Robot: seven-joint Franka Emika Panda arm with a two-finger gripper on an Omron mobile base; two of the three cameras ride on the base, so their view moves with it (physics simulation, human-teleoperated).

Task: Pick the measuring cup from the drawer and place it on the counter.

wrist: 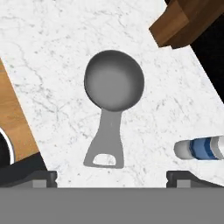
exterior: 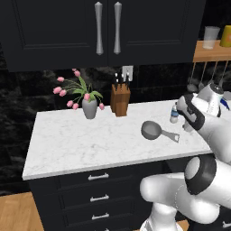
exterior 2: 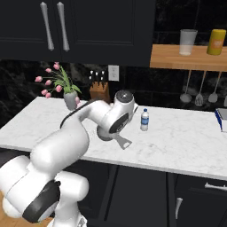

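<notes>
Right base view: the arm [exterior 2: 95,116] hides part of the measuring cup [exterior 2: 123,142] bowl, leaving the rest and its handle; hand view: frame edges crop the water bottle [wrist: 203,148] and knife block [wrist: 186,19].

measuring cup [exterior: 151,130] (upright) on counter [exterior: 81,144]

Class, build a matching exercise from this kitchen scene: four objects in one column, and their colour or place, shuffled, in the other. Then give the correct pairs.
Objects
1. measuring cup
2. water bottle
3. knife block
4. vase

Descriptions
A. wooden, at the back of the counter under a wall outlet
B. grey metal, lying on the marble, handle flat
C. holds pink flowers
D. clear, blue cap, standing upright

Pairs: 1-B, 2-D, 3-A, 4-C
</notes>
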